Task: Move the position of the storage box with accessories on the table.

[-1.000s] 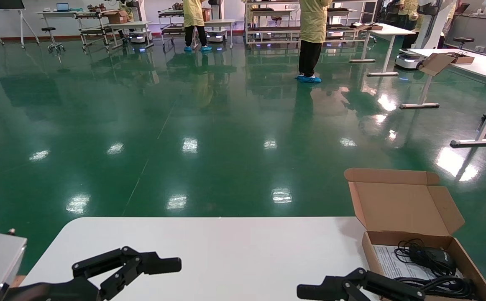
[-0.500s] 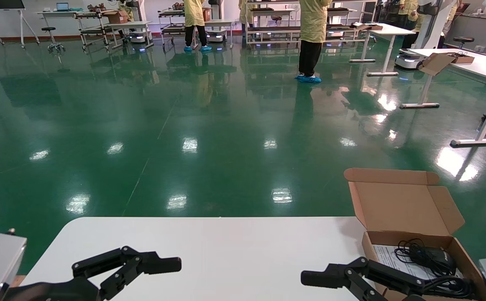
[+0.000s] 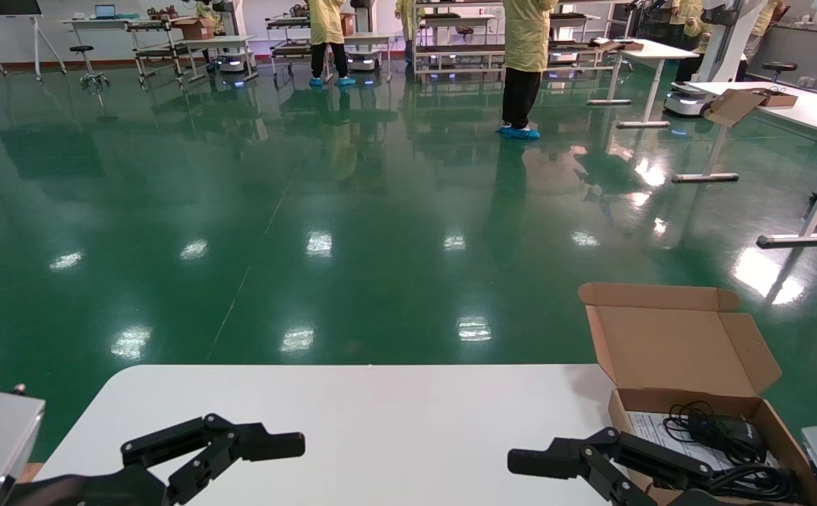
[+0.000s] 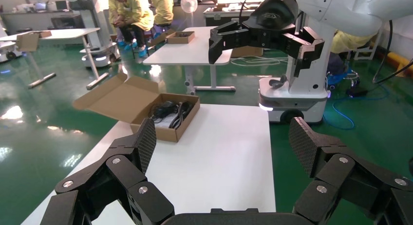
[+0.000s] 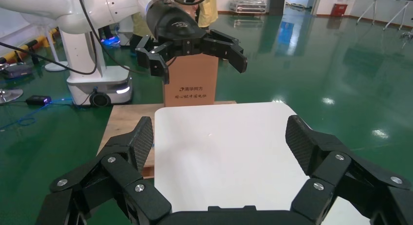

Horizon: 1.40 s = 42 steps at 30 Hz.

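The brown cardboard storage box stands open at the right end of the white table, its lid flap tilted back. Inside lie black coiled cables with a black device on a white printed sheet. My right gripper is open and empty, just left of the box's near corner, above the table. My left gripper is open and empty over the table's left part. The left wrist view shows the box, the cables and the right gripper beyond my open left gripper.
The right wrist view shows bare table between my open right gripper, with a tall cardboard carton on a wooden surface beyond the table's left end. Green floor lies past the far edge; people and other tables stand far off.
My right gripper has moved a little forward beside the box, and its grey wrist now shows at the lower right. The left arm and the box have not moved.
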Each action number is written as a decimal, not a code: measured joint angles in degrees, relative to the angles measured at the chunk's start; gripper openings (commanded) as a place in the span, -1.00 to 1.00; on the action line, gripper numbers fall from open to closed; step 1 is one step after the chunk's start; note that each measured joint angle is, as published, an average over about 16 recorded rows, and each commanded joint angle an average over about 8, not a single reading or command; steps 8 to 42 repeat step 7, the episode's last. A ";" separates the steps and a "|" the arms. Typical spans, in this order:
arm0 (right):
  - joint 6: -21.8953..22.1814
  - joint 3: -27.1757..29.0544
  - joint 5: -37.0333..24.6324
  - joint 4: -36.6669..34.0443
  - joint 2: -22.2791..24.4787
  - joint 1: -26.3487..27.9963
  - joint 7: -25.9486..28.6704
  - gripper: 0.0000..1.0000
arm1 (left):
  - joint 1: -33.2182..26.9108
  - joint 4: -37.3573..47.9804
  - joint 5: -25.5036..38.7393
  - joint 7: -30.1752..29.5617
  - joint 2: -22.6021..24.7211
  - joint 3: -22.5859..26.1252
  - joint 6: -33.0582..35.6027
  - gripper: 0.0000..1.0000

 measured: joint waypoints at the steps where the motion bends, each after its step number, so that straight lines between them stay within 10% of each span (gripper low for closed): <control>1: 0.01 -0.01 0.00 -0.01 0.00 0.01 0.00 1.00 | 0.00 0.00 0.00 0.00 0.00 0.00 0.00 1.00; 42: 0.03 -0.03 -0.02 -0.08 -0.01 0.04 0.01 1.00 | 0.00 0.00 0.00 0.00 0.00 0.00 0.00 1.00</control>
